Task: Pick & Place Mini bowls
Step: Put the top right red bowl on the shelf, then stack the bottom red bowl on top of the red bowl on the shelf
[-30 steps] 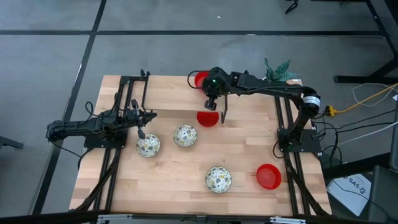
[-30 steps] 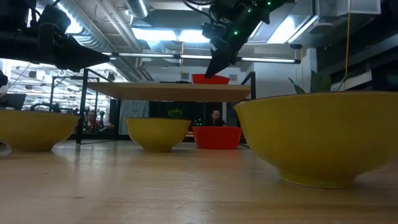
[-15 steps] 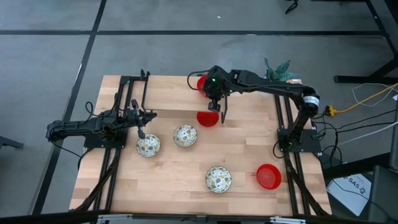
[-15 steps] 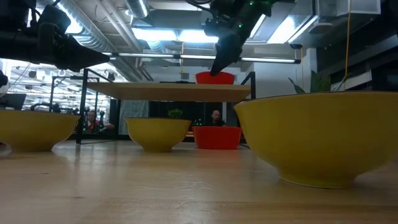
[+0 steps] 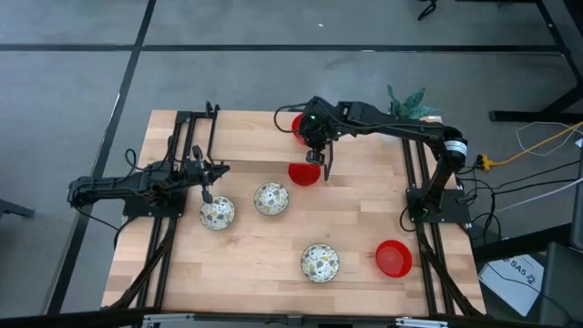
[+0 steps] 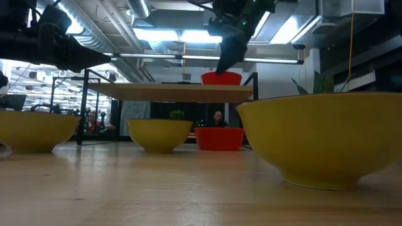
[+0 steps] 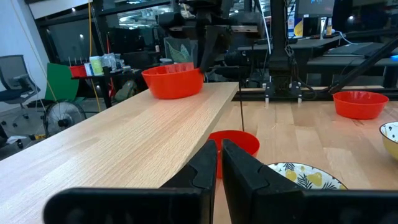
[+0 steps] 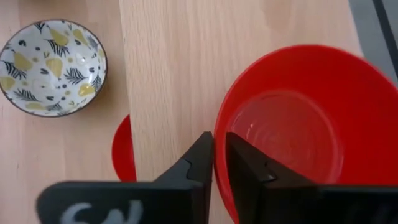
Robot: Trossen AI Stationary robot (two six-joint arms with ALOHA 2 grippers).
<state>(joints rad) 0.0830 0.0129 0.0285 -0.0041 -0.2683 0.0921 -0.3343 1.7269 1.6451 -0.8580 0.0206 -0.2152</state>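
Carried red bowl (image 6: 221, 78) has shifted a little rightward in the low view along the raised wooden shelf (image 7: 124, 137) since a second ago, the right hand (image 8: 217, 142) on its rim.
Left hand (image 5: 208, 193) hangs just beside the leftmost speckled bowl (image 5: 217, 213), fingers pressed together on nothing. A second speckled bowl (image 5: 271, 198) sits near it, and a third speckled bowl (image 5: 320, 262) lies nearer the front edge of the worktop (image 5: 264, 282). Partly under the shelf stands a second red bowl (image 5: 304, 172). Above it the right hand's fingers stand narrow, opening to let go of the carried red bowl's rim as it sits on the shelf. A third red bowl (image 5: 393, 258) lies front right, with a potted plant (image 5: 410, 102) at the back corner.
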